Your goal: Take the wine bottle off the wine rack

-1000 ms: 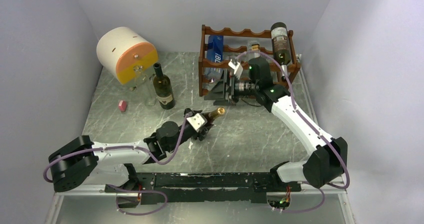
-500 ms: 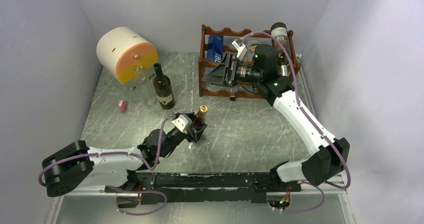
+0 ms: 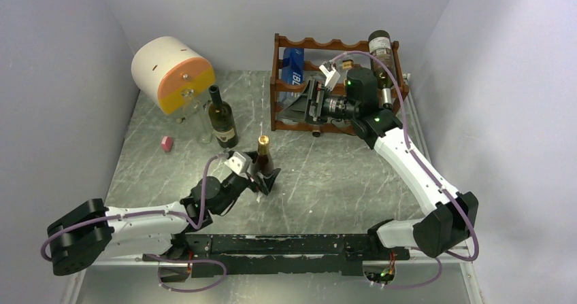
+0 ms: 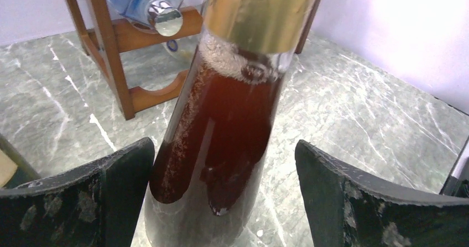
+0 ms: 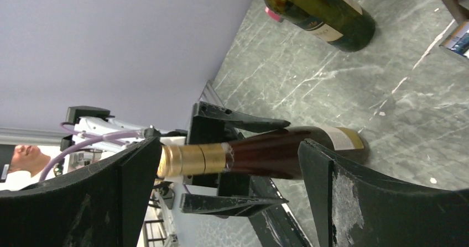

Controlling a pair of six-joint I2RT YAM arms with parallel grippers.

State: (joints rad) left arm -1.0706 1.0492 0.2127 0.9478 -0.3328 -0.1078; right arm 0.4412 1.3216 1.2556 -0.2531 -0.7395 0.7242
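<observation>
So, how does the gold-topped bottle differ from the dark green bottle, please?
The gold-topped bottle has a foil neck and reddish-brown contents; the dark green bottle has a plain dark neck. The first stands between the fingers of the open left gripper; the second stands free. Both are upright.

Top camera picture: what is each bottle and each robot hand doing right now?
Gold-topped bottle: standing upright on the table.
Left hand: open, one finger on each side of that bottle.
Right hand: open, empty, by the wine rack.
Green bottle: upright on the table.
Blue bottle: lying in the rack.
Dark bottle: tilted at the rack's right end.
</observation>
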